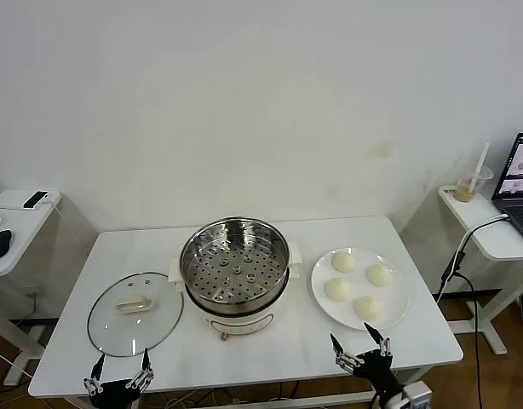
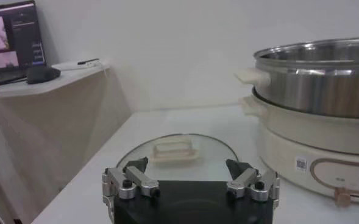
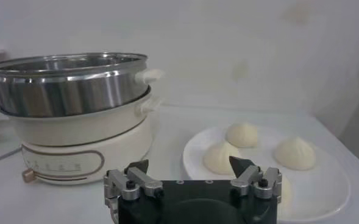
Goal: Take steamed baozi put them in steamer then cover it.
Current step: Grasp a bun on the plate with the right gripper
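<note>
Black metal marks the nearest things: the left hand (image 1: 119, 373) and the right hand (image 1: 360, 348) are held raised at the front edge of the white worktop (image 1: 270, 349), each with its fingers spread wide and nothing between them. The left hand (image 2: 190, 175) is placed just in front of the cover (image 1: 135, 313), which is laid flat on the worktop at the robot's left, its cream handle (image 2: 175, 150) facing up. The right hand (image 3: 192, 172) is placed just in front of a white plate (image 1: 398, 318) at the robot's right. On that plate the four steamed baozi are set apart from one another: one nearest the hand (image 1: 366, 308), one toward the steamer (image 1: 336, 290), one toward the outer side (image 1: 379, 275), and one farthest back (image 1: 343, 262). Between cover and plate, at the middle of the worktop, the steamer (image 1: 234, 262) is seen uncovered, its perforated tray bare, on its white base (image 3: 81, 149). Farther off, a side table with a laptop (image 1: 521, 183) and a cup (image 1: 471, 183) is seen at the right, and another side table (image 1: 14, 234) at the left.
</note>
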You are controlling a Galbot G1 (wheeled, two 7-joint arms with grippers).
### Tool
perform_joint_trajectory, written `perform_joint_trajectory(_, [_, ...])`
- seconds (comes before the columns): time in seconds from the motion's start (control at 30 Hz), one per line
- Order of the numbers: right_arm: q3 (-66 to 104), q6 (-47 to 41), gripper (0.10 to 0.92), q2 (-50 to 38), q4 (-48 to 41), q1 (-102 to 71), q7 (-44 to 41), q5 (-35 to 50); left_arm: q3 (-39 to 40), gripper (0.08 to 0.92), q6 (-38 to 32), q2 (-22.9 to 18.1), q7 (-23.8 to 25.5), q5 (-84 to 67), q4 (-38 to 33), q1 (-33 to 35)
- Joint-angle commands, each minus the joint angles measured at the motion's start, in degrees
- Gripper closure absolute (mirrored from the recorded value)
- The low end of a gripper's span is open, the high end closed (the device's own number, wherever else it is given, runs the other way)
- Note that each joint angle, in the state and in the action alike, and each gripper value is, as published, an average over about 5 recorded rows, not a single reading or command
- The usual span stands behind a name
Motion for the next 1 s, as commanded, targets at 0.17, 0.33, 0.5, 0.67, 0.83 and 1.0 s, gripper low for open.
perform_joint_trajectory(0.17, [0.80, 0.41, 0.203, -0.48, -0.13, 1.17, 1.43, -1.02, 0.39, 0.177, 1.79, 0.04, -1.88, -0.45, -1.03, -0.44])
perform_joint_trajectory(0.33, [2.81, -1.73, 0.203, -4.00, -2.51, 7.15, 1.97, -6.74, 0.65, 0.177, 3.51, 0.13, -3.04, 3.27, -0.84, -1.31])
perform_joint_trajectory(0.5, [3.71, -4.78, 0.203, -10.81, -8.23, 16.23, -0.94, -18.22, 0.48, 0.177, 2.78, -0.15, -1.86, 4.48, -1.15, -1.13])
perform_joint_trajectory(0.67, [1.97, -6.39, 0.203, -19.15, -15.68, 27.07, -8.04, -27.01, 0.01, 0.177, 2.47, -0.76, -1.19, 4.90, -1.94, -1.16])
perform_joint_trajectory(0.83, [-3.69, -6.02, 0.203, -27.22, -22.67, 39.30, -19.33, -33.16, -0.35, 0.177, 2.20, -1.09, -1.22, 5.06, -1.93, -1.62])
perform_joint_trajectory(1.0, [-13.04, -4.22, 0.203, -34.11, -29.03, 51.74, -29.48, -36.66, -1.01, 0.177, 2.13, -1.18, -1.40, 4.90, -2.29, -2.36])
